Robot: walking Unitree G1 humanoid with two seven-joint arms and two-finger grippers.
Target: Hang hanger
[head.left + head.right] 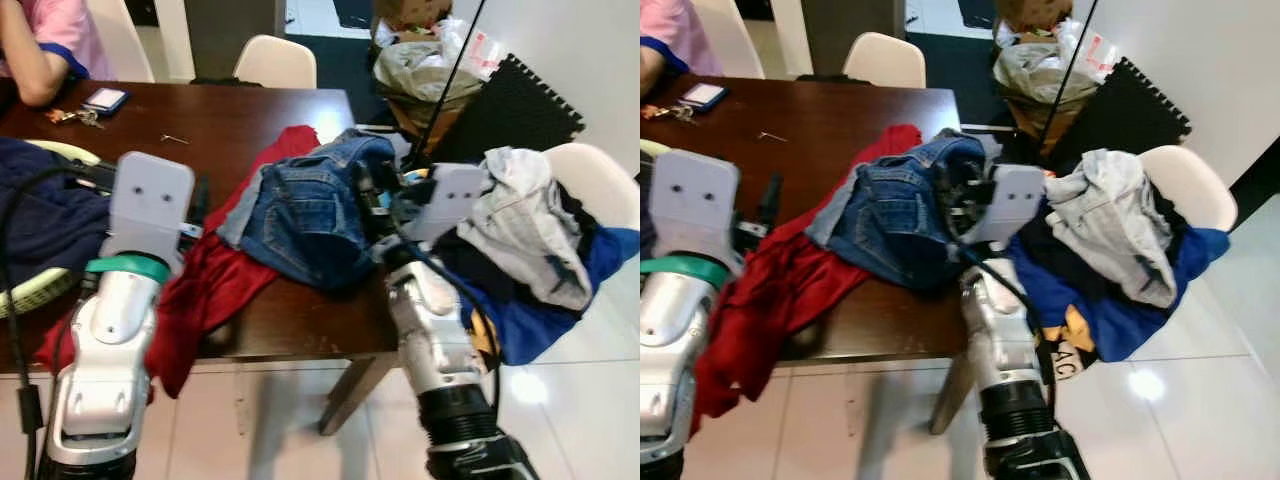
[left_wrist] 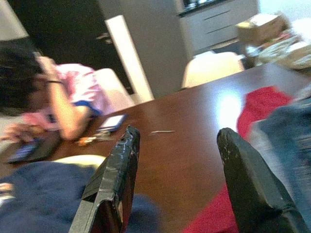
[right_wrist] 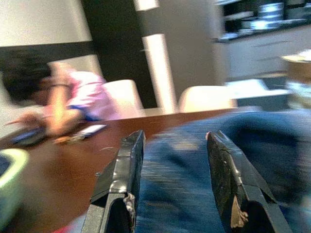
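Denim jeans [image 1: 305,215] lie bunched at the table's right front edge, on top of a red garment [image 1: 215,270] that drapes over the front edge. Right gripper [image 3: 175,184] sits just at the jeans, jaws apart, nothing held. Left gripper [image 2: 180,184] hovers over the table's left front, jaws spread too, empty, aimed between a navy cloth [image 2: 43,199] and the red garment.

Hanger: can't spot one; maybe buried under clothes.

Risks, my read:
- closing on denim instead of a hanger, because folds hide the target
- dragging the red garment off the front edge, since it already overhangs

Dark wood table [image 1: 200,125]: phone [image 1: 105,98] and keys [image 1: 72,116] near the far left corner, where a seated person [image 1: 45,40] leans. White chair [image 1: 595,180] by the right edge is piled with laundry [image 1: 525,225]. White tile floor, bags against the far wall.
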